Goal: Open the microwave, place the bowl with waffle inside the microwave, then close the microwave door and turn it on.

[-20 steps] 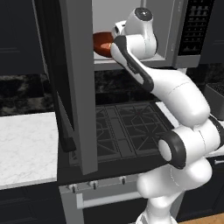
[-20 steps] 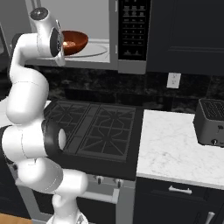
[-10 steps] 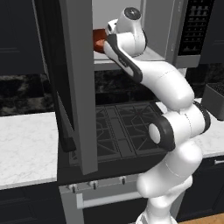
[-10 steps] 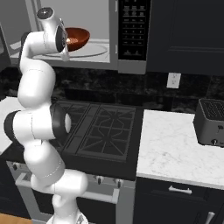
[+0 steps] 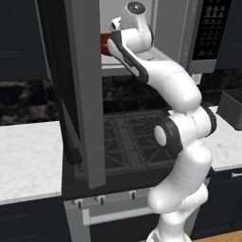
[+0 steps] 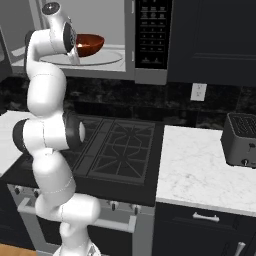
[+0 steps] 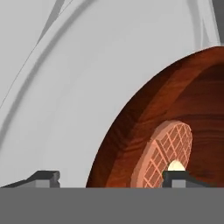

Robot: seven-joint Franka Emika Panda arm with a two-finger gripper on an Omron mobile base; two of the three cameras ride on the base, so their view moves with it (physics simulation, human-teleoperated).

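Since the earlier frames the arm had swung further left and the bowl (image 6: 89, 44) had gone deeper into the microwave (image 6: 107, 56), its door (image 5: 82, 90) hanging wide open. The arm stood tall, wrist bent at cavity height. The bowl (glossy, reddish-brown) carried the waffle (image 7: 168, 153) at its centre. The end effector (image 7: 109, 178) stood open around the bowl's rim, one finger inside beside the waffle, one outside.

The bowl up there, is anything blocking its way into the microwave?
Nothing visible does. The door hangs wide open, and the bowl with its waffle is already within the microwave opening, above the round plate on its floor.
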